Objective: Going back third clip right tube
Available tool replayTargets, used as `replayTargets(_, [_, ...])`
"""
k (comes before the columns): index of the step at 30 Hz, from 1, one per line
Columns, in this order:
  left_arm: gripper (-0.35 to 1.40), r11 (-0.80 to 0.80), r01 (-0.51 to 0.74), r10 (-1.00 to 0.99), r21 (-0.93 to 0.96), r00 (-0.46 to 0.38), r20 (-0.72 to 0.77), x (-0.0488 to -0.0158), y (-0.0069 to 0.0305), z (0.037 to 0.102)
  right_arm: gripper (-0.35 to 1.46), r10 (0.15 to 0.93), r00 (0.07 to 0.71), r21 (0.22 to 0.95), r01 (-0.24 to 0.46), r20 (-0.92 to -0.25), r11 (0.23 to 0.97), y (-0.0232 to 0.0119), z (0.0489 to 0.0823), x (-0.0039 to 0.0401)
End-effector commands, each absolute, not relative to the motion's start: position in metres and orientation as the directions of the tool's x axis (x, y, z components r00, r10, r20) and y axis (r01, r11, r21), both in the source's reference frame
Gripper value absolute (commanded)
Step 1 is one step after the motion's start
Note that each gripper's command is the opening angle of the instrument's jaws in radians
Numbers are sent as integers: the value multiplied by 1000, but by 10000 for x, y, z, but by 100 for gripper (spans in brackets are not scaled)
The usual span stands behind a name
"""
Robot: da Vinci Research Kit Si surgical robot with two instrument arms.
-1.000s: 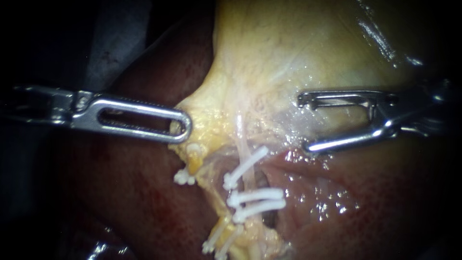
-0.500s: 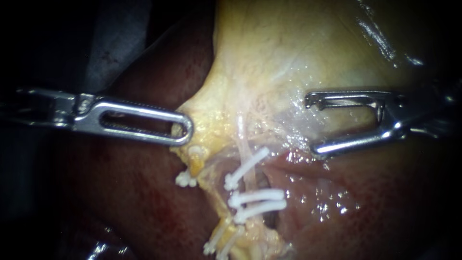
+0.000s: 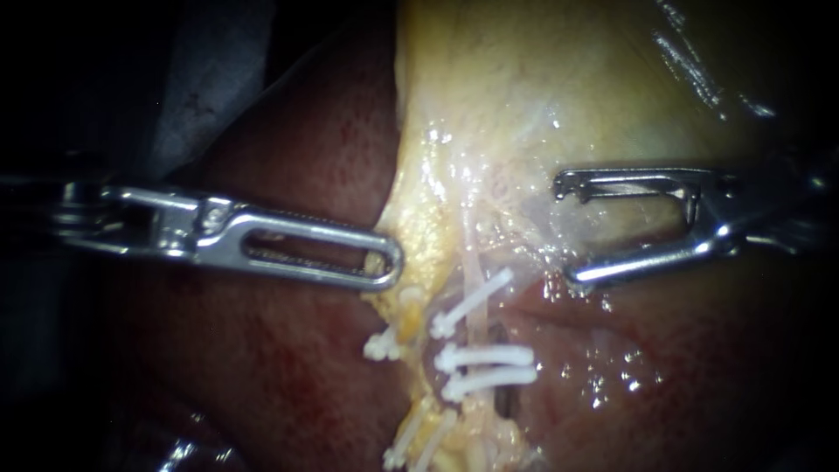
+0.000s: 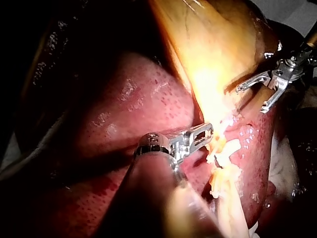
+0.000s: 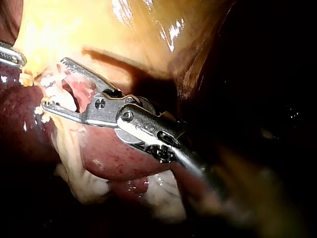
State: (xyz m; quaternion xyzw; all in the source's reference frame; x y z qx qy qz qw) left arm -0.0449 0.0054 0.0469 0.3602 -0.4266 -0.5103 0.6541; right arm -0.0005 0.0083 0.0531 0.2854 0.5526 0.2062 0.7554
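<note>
The left instrument [image 3: 389, 262], at centre left of the endoscope frame, was polished silver steel. It had a long flat jaw with a rounded end and one elongated slot through it, joined by a round pivot pin to a stepped, linked wrist section that ran into a dark shaft. The right instrument [image 3: 566, 231], at centre right, was likewise bright steel, with two slim jaws, the upper one ending in a small hooked notch. The right wrist view showed fine teeth along the jaws' inner edges, two round pins and a slotted silver clevis.
</note>
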Motion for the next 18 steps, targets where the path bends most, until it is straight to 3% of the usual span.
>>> replayTargets(1, [-35, 219, 360, -975, 907, 117, 189, -450, 55, 470, 60, 627, 304, 659, 4, -717, 752, 83, 531, -5])
replayTargets(18, [-35, 222, 359, -974, 907, 121, 190, -459, 52, 477, 60, 627, 304, 658, 3, -718, 753, 82, 532, -4])
